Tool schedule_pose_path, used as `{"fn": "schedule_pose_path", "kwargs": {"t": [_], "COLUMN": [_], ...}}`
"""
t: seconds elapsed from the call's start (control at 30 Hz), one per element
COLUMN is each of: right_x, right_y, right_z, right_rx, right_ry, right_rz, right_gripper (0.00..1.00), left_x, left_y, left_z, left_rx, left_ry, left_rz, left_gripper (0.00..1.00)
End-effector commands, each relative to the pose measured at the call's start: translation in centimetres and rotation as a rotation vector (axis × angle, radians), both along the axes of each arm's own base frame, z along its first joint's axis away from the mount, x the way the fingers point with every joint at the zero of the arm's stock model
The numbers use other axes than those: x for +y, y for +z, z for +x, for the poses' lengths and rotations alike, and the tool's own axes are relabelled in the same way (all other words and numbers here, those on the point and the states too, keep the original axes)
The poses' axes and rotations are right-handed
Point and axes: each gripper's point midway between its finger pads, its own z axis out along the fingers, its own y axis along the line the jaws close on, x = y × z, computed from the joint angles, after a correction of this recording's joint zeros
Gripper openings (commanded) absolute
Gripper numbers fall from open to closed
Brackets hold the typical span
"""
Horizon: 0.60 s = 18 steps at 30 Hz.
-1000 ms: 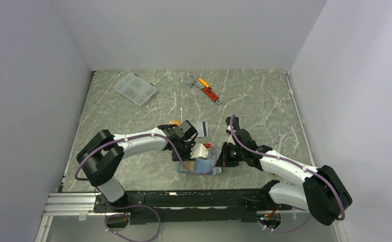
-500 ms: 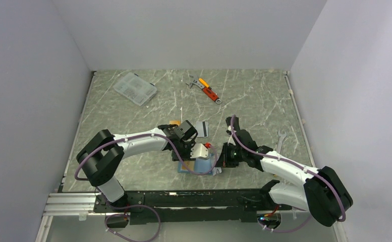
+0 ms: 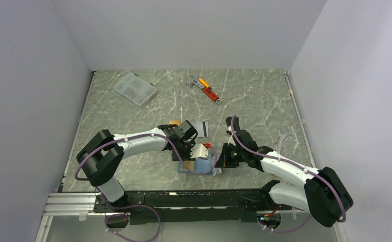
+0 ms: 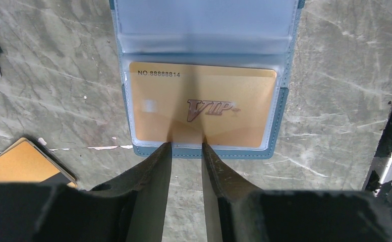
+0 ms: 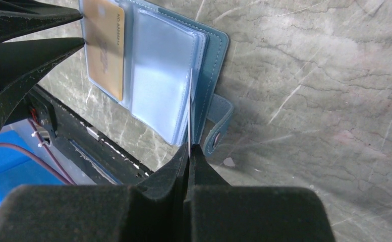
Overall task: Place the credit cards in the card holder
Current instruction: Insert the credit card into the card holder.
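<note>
Pinching a sleeve, with a VIP card pocketed

The holder [image 5: 215, 60] lies open on the table [image 3: 254, 101] between the two arms, near the front edge, teal cover down and clear sleeves up; its snap tab sticks out at one side. A gold card [image 4: 204, 106] sits in a clear sleeve, printed "NO.88888814" along one long edge and "VIP" in dark red script at the middle. The left gripper [image 4: 186, 145] has its fingers a narrow gap apart with nothing between them; the tips rest at the holder's near edge, just below that card. The right gripper [image 5: 189, 147] has its fingers pressed together on a thin clear sleeve leaf seen edge-on, holding it upright at the holder's snap-tab side. A second gold card [image 4: 19, 164] with a dark stripe lies on the table left of the holder, apart from it; a silver card [image 3: 202, 127] lies just beyond, and digits ending "816" show on it at the edge of the left wrist view.
</note>
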Motion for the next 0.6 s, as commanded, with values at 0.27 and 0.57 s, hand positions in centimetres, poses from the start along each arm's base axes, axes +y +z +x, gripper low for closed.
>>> {"fn": "schedule_pose_path", "kwargs": {"t": [0.27,0.57], "right_x": [0.64,0.90], "right_y": [-0.40,0.31], "right_z": [-0.45,-0.32], "right_rx": [0.033,0.007], "right_ry": [0.030,0.057], "right_rz": [0.023,0.036], "right_gripper": [0.00,0.00], "left_x": [-0.56,-0.33], "left_y": [0.70,0.18], "left_z": [-0.24,-0.44], "left_rx": [0.003,0.013], "left_ry": [-0.028,-0.031], "left_rz": [-0.029,-0.017], "left_gripper": [0.33,0.33]}}
